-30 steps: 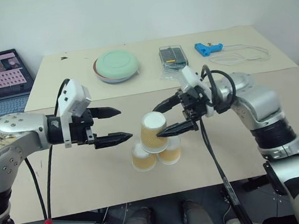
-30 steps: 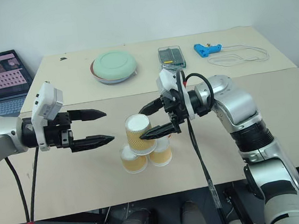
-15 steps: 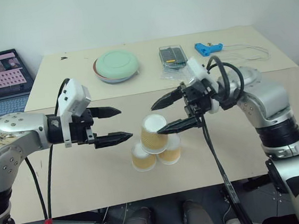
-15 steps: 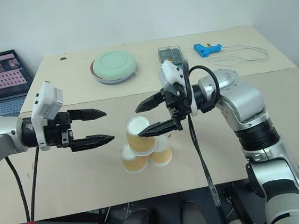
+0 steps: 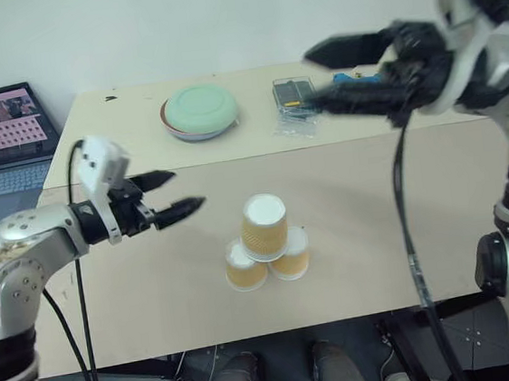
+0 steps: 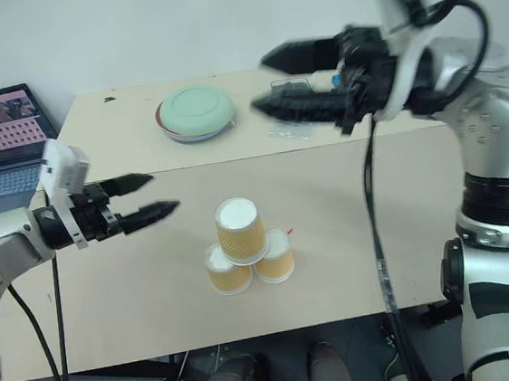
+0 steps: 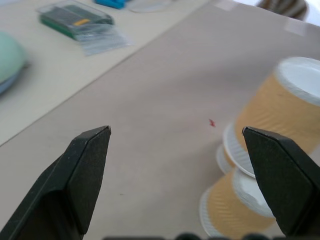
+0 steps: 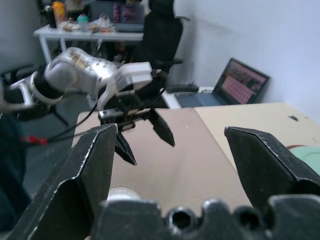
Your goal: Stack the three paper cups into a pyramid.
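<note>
Left gripper [image 5: 171,192] spread wide, empty, hovering left of the three paper cups [image 5: 266,252]. Cups mid-table: two side by side, third standing on top. Right gripper [image 5: 320,77] agape, empty, raised far right.

You see three paper cups [image 6: 243,256] stacked in a pyramid on the table [image 6: 137,285], just past the spread fingertips of your left gripper [image 6: 157,194], while your right gripper [image 6: 263,83] hangs open, well above them.
</note>
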Tool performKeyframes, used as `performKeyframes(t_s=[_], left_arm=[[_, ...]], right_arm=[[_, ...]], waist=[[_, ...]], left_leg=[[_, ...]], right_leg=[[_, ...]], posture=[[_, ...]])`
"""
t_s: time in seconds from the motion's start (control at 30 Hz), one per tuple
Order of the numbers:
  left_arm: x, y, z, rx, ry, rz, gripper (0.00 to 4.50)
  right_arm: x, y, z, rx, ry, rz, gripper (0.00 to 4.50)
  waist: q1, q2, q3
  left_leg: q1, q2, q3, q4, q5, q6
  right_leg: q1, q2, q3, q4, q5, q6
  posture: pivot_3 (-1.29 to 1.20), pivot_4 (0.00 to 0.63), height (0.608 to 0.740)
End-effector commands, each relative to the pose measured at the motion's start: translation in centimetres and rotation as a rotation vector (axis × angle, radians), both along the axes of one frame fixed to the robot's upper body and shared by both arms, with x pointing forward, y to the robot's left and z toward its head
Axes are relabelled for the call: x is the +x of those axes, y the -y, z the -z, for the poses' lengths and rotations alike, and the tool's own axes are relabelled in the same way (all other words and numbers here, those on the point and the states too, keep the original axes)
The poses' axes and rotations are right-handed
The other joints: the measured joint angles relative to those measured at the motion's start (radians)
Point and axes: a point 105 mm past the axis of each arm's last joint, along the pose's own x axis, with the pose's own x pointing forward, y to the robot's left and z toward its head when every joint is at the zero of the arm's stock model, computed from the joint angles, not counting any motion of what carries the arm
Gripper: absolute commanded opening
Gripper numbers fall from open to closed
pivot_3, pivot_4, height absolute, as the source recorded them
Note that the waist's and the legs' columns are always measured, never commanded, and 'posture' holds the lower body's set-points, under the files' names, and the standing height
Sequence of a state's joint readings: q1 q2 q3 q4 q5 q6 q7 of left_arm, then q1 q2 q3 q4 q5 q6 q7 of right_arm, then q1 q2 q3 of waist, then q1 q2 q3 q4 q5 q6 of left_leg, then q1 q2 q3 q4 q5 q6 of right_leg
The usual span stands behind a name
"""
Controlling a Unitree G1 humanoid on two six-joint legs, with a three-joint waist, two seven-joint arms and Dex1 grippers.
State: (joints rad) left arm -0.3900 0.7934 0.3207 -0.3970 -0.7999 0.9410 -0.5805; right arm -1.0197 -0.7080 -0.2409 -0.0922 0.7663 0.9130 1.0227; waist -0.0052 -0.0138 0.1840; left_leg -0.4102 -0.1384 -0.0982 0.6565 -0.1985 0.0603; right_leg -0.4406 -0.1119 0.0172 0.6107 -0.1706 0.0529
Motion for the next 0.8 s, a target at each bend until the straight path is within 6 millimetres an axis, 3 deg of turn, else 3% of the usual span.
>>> performKeyframes(t_s=[0.03,0.13,0.2,0.3,0.33,0.53,0.63,0.8], left_arm=[[1.4,-4.8,-0.4,-0.07,0.083,-0.337,4.5],[2.1,-6.9,0.4,-0.163,0.107,-0.509,4.5],[2.4,-7.6,0.9,-0.178,0.119,-0.575,4.5],[3.3,-9.5,3.6,-0.195,0.129,-0.76,4.5],[3.5,-9.8,4.1,-0.177,0.146,-0.791,4.5],[3.6,-10.9,6.1,-0.15,0.202,-0.884,4.5],[3.4,-11.9,7.9,-0.119,0.192,-0.9,4.5],[3.3,-12.2,8.9,-0.106,0.174,-0.856,4.5]], right_arm=[[1.8,4.3,0.2,0.041,0.027,0.336,4.04],[4.8,7.4,3.7,-0.014,-0.031,0.608,4.04],[5.6,8.6,4.7,0.028,-0.068,0.682,4.04],[8.4,13.1,11.2,-0.087,-0.127,1.018,4.04],[8.6,13.7,12.7,-0.119,-0.134,1.064,4.04],[8.8,15.9,16.2,-0.047,-0.107,1.214,4.04],[7.8,19.3,19.2,-0.069,-0.065,1.465,4.04],[7.0,19.7,20.3,-0.039,-0.026,1.558,4.04]], waist=[[0.007,-0.001,0.0],[0.012,-0.001,-0.001],[0.015,-0.001,-0.001],[0.017,-0.002,-0.003],[0.02,-0.003,-0.004],[0.016,-0.003,-0.004],[0.017,-0.004,-0.005],[0.014,-0.004,-0.005]], left_leg=[[0.0,0.0,0.0,0.0,0.0,0.0],[0.0,0.0,0.001,0.0,0.0,0.0],[0.001,0.0,0.001,0.001,0.0,0.0],[0.001,0.0,0.002,0.001,0.0,0.0],[0.002,0.0,0.002,0.001,0.0,0.0],[-0.001,-0.001,0.003,0.001,0.001,-0.001],[0.002,-0.001,0.002,0.001,0.001,-0.001],[0.003,-0.001,0.003,0.001,0.0,0.0]], right_leg=[[0.0,0.0,0.0,0.0,0.0,0.0],[0.0,0.0,0.0,0.001,0.0,0.0],[0.001,-0.001,0.0,0.0,0.0,0.0],[0.002,0.0,0.001,0.001,0.0,0.0],[0.003,-0.001,0.001,0.0,0.0,0.0],[-0.001,0.0,0.002,0.001,0.002,-0.001],[0.002,0.0,0.002,0.001,0.002,-0.001],[0.003,0.0,0.002,0.001,0.002,0.0]], posture=[[0.0,0.15,0.738],[0.0,0.15,0.738],[0.0,0.15,0.738],[0.0,0.15,0.738],[0.0,0.15,0.738],[0.0,0.15,0.738],[0.0,0.15,0.738],[0.0,0.15,0.738]])
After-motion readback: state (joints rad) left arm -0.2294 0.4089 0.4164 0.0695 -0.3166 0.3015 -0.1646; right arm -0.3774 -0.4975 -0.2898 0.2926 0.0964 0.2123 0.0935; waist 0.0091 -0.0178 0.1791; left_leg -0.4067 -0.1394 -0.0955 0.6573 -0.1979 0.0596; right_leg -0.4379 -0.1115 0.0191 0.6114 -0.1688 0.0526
